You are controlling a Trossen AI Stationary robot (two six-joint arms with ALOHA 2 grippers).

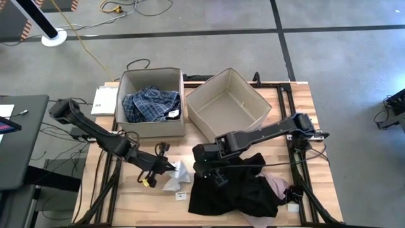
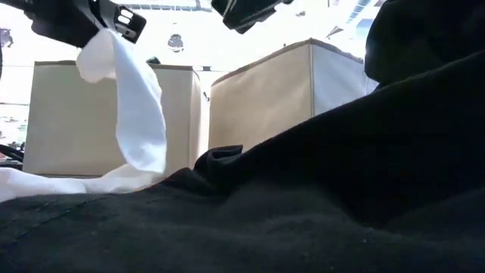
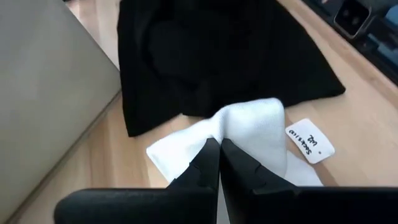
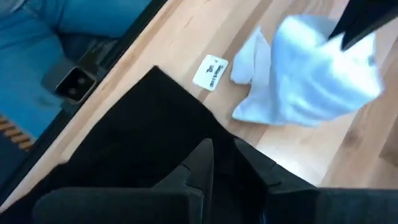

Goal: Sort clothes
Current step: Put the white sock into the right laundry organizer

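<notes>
Wooden table (image 1: pixel 126 190) on grey concrete floor (image 1: pixel 342 57), left gripper (image 1: pixel 169 167) pinched shut on white cloth (image 1: pixel 178 177) lifted near front edge, right gripper (image 1: pixel 217 178) over black garment (image 1: pixel 231 190), jaw state unclear, plaid shirts (image 1: pixel 149 104) in left beige box (image 1: pixel 150 75).

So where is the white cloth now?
In the high view, the white cloth is at the table's front, left of the black garment. The left gripper is pinching it, lifting one end.

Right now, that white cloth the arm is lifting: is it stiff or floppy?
Probably floppy: the white cloth hangs limp from the left gripper, its lower end trailing on the table. It likely weighs little, since a pinch at one corner holds it.
</notes>
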